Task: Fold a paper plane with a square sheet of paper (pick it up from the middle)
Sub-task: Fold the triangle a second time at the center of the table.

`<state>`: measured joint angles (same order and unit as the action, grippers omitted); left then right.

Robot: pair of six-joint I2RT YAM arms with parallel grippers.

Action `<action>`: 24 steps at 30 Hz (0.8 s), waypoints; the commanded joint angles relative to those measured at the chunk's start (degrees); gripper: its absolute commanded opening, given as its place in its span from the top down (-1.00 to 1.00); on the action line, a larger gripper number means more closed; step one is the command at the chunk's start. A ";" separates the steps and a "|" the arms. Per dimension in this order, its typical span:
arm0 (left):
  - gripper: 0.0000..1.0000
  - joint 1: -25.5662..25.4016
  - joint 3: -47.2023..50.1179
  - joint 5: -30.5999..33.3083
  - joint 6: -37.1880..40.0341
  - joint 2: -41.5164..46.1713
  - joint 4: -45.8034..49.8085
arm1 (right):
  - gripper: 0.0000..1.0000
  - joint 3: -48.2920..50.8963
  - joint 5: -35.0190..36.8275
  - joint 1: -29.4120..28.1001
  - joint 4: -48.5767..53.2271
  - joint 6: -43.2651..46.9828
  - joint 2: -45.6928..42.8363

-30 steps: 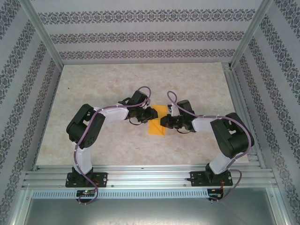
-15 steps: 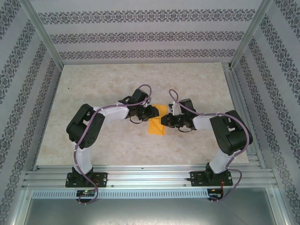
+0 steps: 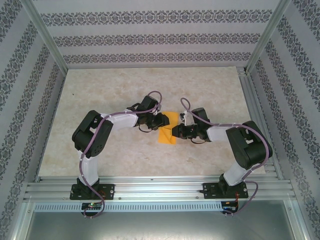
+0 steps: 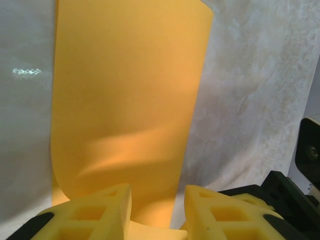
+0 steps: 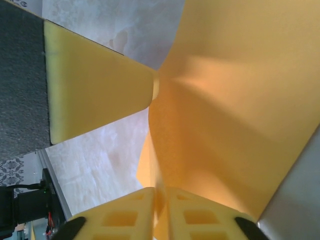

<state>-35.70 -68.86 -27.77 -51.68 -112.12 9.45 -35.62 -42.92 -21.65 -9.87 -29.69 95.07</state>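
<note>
The right claw [image 5: 161,192] is pressed together on the sheet [image 5: 240,100]. Its wrist view shows the two yellow fingers [image 5: 200,215] almost meeting, with the paper's edge nipped in the thin slit between them. From there the sheet rises ahead of the claw and to its right, bowed and lifted off the table [image 5: 100,160].

That view also shows one finger [image 5: 95,85] of the left claw coming in from the left ahead of the right claw. Its tip touches the sheet where a soft crease starts.

The left wrist view shows the left claw [image 4: 156,190] spread partway, with a clear gap between its fingers [image 4: 95,212]. The sheet [image 4: 130,100] runs from that gap straight ahead of the claw as a tall band, and its near part curls up. Whether either pad presses on the paper here I cannot tell. The table [image 4: 250,100] lies on both sides of the sheet.

From above, the left claw [image 3: 164,120] and the right claw [image 3: 175,131] face each other over mid-table [image 3: 115,90], close together. The sheet [image 3: 167,136] lies between them, and most of it extends on the side nearer the arm bases. The pinch itself is too small to make out from this height.
</note>
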 commanded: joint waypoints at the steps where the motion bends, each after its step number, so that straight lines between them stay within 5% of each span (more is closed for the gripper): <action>1: 0.30 -0.52 -1.36 0.35 -0.19 -0.52 0.03 | 0.84 -1.34 0.73 -0.43 0.06 1.71 -0.11; 11: -0.01 -0.51 -1.55 1.47 1.68 2.77 1.97 | 0.94 -4.10 0.37 0.42 2.68 2.86 0.46; 24: -0.08 -0.51 3.99 -0.14 -1.88 7.69 -5.95 | 0.91 -5.16 -0.11 2.40 3.84 3.41 1.60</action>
<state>-35.70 -66.72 -27.40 -52.36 -106.74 7.73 -39.29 -42.54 -19.81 -6.07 -28.12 95.61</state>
